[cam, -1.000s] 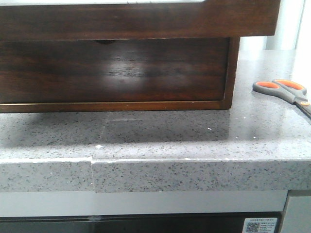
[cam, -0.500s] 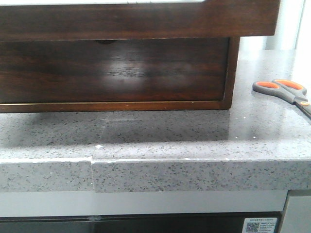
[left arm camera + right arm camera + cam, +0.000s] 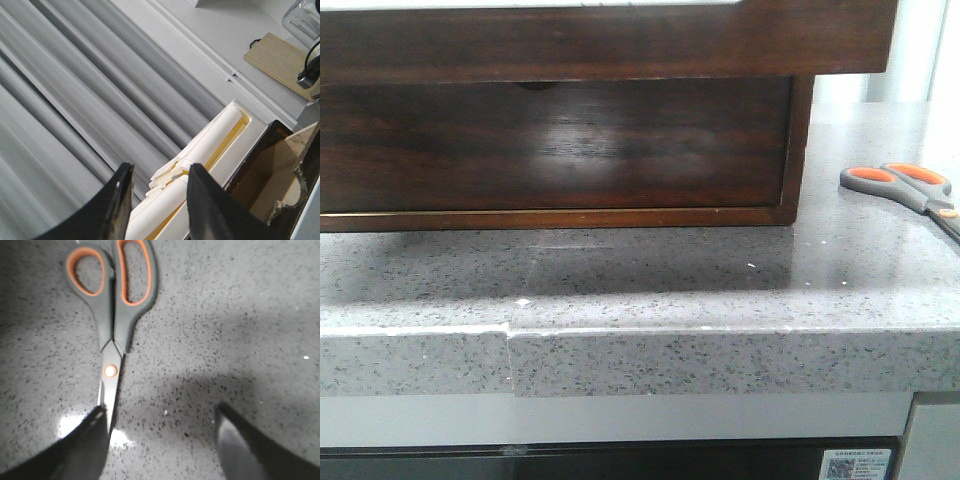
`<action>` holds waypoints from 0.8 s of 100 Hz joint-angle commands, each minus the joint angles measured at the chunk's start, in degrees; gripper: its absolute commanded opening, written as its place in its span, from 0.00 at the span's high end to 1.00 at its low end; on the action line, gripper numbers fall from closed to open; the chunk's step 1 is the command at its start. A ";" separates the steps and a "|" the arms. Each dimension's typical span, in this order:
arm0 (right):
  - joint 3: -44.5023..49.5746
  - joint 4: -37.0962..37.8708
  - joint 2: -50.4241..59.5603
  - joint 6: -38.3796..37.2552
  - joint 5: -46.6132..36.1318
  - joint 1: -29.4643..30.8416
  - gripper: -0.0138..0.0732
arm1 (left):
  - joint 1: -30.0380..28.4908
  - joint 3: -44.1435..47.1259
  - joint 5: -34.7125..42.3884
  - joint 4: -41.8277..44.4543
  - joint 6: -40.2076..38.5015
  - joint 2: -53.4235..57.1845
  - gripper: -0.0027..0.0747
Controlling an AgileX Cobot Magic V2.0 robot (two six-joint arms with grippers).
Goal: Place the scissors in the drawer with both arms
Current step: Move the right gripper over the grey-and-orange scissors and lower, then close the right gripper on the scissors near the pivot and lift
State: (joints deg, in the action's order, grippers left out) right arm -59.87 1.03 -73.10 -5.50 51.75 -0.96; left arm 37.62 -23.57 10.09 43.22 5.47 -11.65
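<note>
At nine o'clock, the dark brown glossy wooden drawer [image 3: 555,145] fills the front view, its top hidden. The left end effector [image 3: 155,205] gapes, empty. At three o'clock, grey-handled, orange-looped scissors [image 3: 908,188] lie on the speckled grey table [image 3: 650,290], blades cut off. The right end effector [image 3: 162,440] spreads wide over them.

The right hand [image 3: 162,440] hangs low over the bench [image 3: 240,315], fingers spread wide with one finger [image 3: 87,445] at the scissors' [image 3: 112,325] blade. The left hand [image 3: 155,200] is raised above the drawer [image 3: 265,185], fingers parted and holding nothing.
</note>
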 commanded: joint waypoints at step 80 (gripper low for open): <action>-10.66 0.07 -18.23 0.74 0.66 -4.49 0.26 | 0.37 -1.86 2.31 -1.39 -0.79 -0.60 0.65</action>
State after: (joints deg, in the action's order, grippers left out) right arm -68.64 1.03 -92.71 -5.46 53.99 -5.42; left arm 37.62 -23.57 10.05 43.22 5.47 -11.65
